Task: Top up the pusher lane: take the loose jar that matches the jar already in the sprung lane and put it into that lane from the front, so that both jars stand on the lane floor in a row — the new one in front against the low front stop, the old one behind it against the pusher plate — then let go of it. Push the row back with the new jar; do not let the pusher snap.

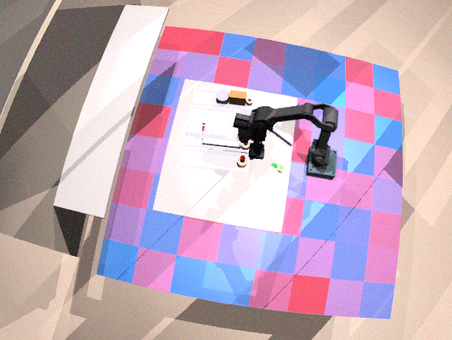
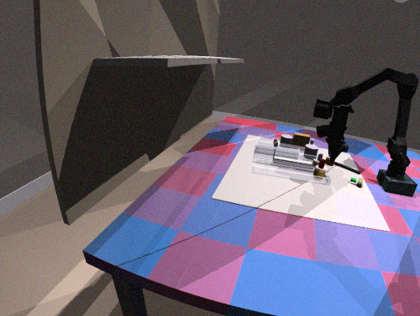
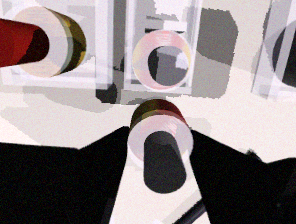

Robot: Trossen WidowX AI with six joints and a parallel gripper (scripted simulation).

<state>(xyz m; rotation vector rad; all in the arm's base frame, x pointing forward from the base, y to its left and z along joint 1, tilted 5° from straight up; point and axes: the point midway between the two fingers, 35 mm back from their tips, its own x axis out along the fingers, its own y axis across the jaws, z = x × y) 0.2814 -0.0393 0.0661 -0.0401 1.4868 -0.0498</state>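
Gripping dark-lidded jar point(image 3: 160, 140), gripper point(image 3: 159, 165) clamped on jar body, black fingers on either side. Held jar just in front of clear lane unit point(image 2: 276, 158), lined up with lane opening in wrist view. Matching dark-lidded jar point(image 3: 162, 60) standing inside that lane, apart from held one. Red-lidded jar point(image 3: 35, 42) inside front end of neighbouring lane, to the left in wrist view. Green item point(image 1: 277, 167) on white mat point(image 1: 204, 204) near arm base point(image 1: 332, 174). Orange box point(image 1: 238, 97) beyond lanes. No readable labels or writing anywhere.
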